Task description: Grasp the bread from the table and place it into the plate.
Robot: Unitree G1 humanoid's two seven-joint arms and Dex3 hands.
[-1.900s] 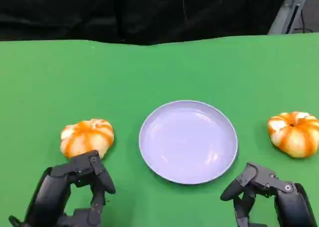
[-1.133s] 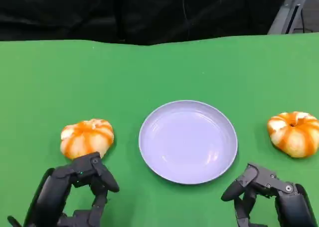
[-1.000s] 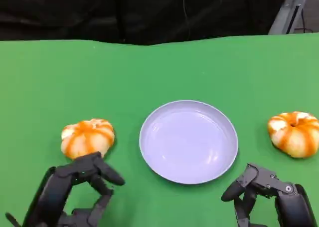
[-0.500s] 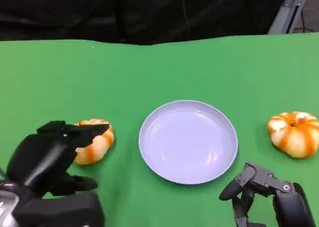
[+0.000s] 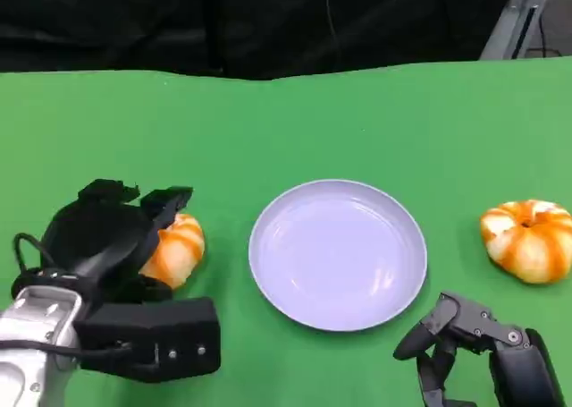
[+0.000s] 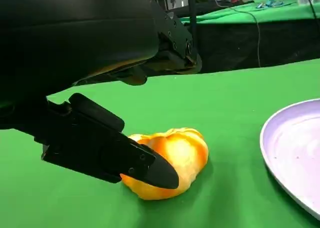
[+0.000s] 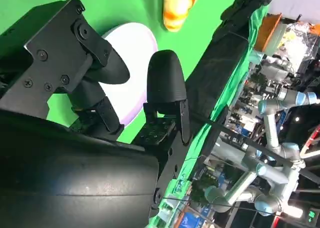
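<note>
Closing in on the bread (image 5: 176,252) with my left hand (image 5: 107,241), fingers spread and empty over it.
My right hand (image 5: 465,335) sat nearest me, loosely curled, holding nothing. The left bread, a round, ridged, glossy orange-and-cream bun, lay on the green cloth (image 5: 268,130) just under and beyond my left fingers (image 6: 120,155), the smooth lilac plate (image 5: 337,253) to its right; another bread (image 5: 527,240) lay beyond my right hand.

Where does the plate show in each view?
Head view: plate in the middle of the green table.
Left wrist view: plate cut off by the frame edge, to the right of the bread.
Right wrist view: plate behind the right hand.
Shared landmark: the green table.
</note>
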